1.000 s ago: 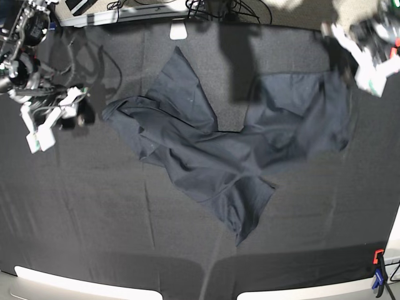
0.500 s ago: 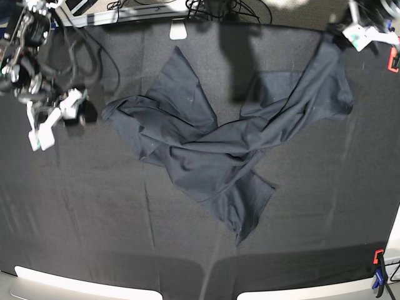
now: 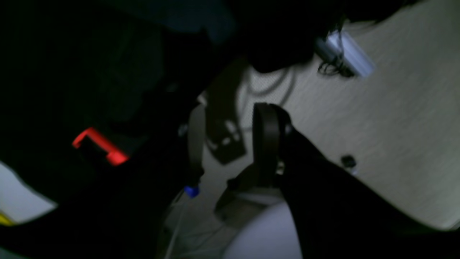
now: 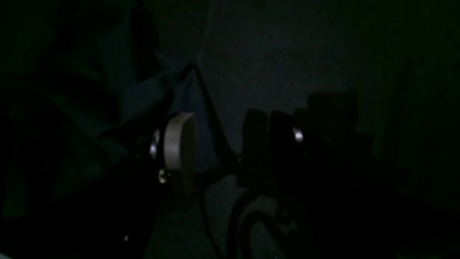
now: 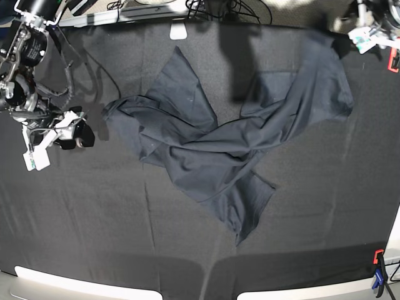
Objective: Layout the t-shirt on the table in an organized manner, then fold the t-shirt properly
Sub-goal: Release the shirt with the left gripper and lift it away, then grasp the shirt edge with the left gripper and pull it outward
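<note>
Base view, crumpled t-shirt (image 5: 219,150) on table (image 5: 94,237), both tools (image 5: 53,140) (image 5: 369,39) agape, empty, corner clamp (image 5: 379,275).

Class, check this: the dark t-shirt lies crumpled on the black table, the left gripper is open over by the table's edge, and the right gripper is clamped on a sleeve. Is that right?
One detail is wrong. The right gripper is not clamped on a sleeve: the base view shows it open and apart from the t-shirt, holding nothing. The rest stands: the shirt lies crumpled on the table, and the left gripper is open by the table's edge.

Dark navy t-shirt (image 5: 219,150) on matte black table (image 5: 94,212), orange-and-blue clamp (image 5: 379,272) at corner
</note>
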You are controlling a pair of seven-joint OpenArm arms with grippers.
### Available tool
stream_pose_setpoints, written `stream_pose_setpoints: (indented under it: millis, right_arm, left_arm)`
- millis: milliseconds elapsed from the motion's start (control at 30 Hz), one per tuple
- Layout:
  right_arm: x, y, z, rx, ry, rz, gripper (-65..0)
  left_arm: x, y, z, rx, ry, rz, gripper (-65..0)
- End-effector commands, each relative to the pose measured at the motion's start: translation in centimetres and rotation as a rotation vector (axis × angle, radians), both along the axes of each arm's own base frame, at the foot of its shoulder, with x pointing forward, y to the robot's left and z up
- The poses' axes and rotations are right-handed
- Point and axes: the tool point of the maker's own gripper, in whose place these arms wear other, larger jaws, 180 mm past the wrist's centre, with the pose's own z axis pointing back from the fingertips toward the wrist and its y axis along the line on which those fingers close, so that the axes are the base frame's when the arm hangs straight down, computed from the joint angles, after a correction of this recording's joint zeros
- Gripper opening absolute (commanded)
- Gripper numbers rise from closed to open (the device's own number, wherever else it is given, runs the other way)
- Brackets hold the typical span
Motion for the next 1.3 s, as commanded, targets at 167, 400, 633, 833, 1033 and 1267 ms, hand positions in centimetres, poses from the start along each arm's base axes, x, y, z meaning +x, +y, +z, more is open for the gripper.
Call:
stream_pose_setpoints:
  millis: [167,400,633,833,1033,1267]
  right_arm:
    - [0.7,-0.2,1.3,-0.007,-0.047,0.005,-32.9]
    - [0.7,-0.2,1.3,-0.007,-0.047,0.005,-32.9]
    - [0.7,-0.2,1.3,-0.007,-0.047,0.005,-32.9]
    - [0.7,-0.2,1.3,-0.007,-0.047,0.006,-32.9]
    - [0.7,-0.2,1.3,-0.007,-0.047,0.005,-32.9]
    - [0.7,-0.2,1.3,-0.007,-0.047,0.005,-32.9]
  left_arm:
    - [7.3,1.0,4.6,-0.042,-0.308,0.057,-44.4]
    - [16.0,1.5,10.5,-0.274,-0.692,0.293,-44.5]
    - [18.6,2.9,5.2,-0.466,-0.571,0.424,-44.5]
    - [19.7,1.3,1.4,-0.525,-0.424,0.431,-44.5]
    - [19.3,-0.9,-2.8,-0.496,-0.269,0.38,-44.5]
    - [19.4,0.0,-4.7,-0.446,-0.229,0.4,-52.3]
